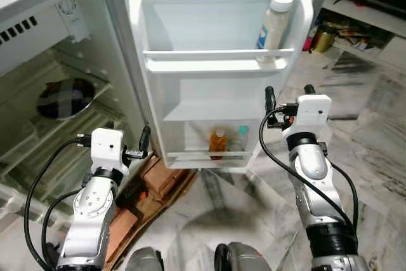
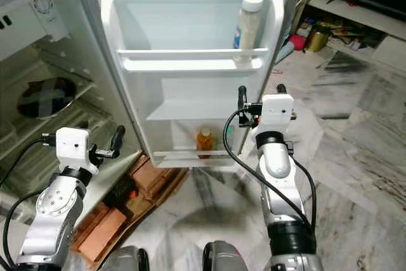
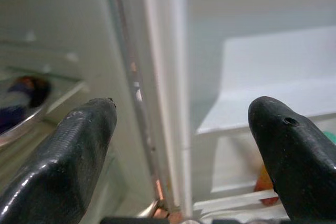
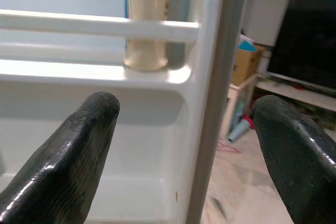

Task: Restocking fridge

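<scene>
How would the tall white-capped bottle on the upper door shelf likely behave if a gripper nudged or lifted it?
The tall bottle is narrow for its height, so it is probably apt to tip, though the shelf rail across its front should check that. Its smooth sides may be slippery. It looks like plastic and rigid; how full it is can't be judged.

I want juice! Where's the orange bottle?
The orange bottle stands in the bottom shelf of the open fridge door, beside a clear bottle, just left of the right gripper.
</scene>
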Tool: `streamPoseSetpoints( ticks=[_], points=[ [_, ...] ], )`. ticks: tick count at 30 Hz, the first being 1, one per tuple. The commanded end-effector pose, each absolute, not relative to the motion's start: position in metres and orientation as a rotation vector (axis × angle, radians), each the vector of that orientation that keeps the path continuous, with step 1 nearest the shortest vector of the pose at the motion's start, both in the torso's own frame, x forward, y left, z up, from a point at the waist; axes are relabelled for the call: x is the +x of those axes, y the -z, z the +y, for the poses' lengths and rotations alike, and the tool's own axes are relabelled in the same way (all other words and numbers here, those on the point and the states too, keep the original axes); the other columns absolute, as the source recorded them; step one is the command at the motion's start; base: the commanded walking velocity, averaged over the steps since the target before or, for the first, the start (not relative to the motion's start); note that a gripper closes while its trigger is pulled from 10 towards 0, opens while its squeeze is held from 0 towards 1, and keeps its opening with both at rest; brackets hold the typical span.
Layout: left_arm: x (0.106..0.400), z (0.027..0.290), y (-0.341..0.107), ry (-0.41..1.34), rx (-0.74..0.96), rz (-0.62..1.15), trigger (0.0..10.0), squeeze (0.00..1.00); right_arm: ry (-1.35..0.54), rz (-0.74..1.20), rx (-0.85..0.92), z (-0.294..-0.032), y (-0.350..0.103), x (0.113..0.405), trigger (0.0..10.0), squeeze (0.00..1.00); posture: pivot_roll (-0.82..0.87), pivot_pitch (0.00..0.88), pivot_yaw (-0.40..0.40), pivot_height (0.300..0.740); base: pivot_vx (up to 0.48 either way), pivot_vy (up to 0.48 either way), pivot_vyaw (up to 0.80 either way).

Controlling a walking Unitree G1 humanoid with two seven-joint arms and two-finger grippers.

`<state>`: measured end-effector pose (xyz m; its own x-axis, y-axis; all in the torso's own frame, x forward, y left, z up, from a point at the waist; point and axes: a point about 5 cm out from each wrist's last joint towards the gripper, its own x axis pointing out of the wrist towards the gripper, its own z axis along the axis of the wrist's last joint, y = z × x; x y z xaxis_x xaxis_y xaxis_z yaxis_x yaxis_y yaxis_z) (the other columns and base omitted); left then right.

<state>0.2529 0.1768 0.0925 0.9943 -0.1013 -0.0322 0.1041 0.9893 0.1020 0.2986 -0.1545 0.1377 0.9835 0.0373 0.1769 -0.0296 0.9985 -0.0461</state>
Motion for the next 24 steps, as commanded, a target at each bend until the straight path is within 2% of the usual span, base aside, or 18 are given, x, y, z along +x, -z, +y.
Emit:
streamPoseSetpoints(
  ticks=[1,5,12,17,24],
  points=[
    [0.255,0.172,-0.091,0.119,0.105,0.024,10.0,0.0,-0.051,-0.184,-0.04,-0.158,-0.143,0.297,10.0,0.0,0.01,0.046,-0.028,0.74,0.0,-0.48,0.0],
    [0.257,0.176,-0.09,0.111,0.107,0.021,10.0,0.0,-0.06,-0.177,-0.04,-0.158,-0.144,0.299,10.0,0.0,0.0,0.043,-0.04,0.74,0.0,-0.48,0.27],
    [0.259,0.179,-0.089,0.101,0.111,0.017,10.0,0.0,-0.071,-0.152,-0.03,-0.156,-0.14,0.297,10.0,0.0,0.0,0.031,-0.044,0.74,0.0,-0.48,0.8],
    [0.272,0.178,-0.095,0.106,0.123,-0.01,10.0,0.0,-0.085,-0.164,-0.017,-0.149,-0.145,0.304,10.0,0.0,0.0,0.021,-0.037,0.74,0.0,-0.48,0.8],
    [0.271,0.189,-0.097,0.072,0.134,-0.018,10.0,0.0,-0.113,-0.175,-0.021,-0.137,-0.145,0.303,10.0,0.0,0.0,0.059,-0.01,0.74,0.0,-0.48,0.74]
  ],
)
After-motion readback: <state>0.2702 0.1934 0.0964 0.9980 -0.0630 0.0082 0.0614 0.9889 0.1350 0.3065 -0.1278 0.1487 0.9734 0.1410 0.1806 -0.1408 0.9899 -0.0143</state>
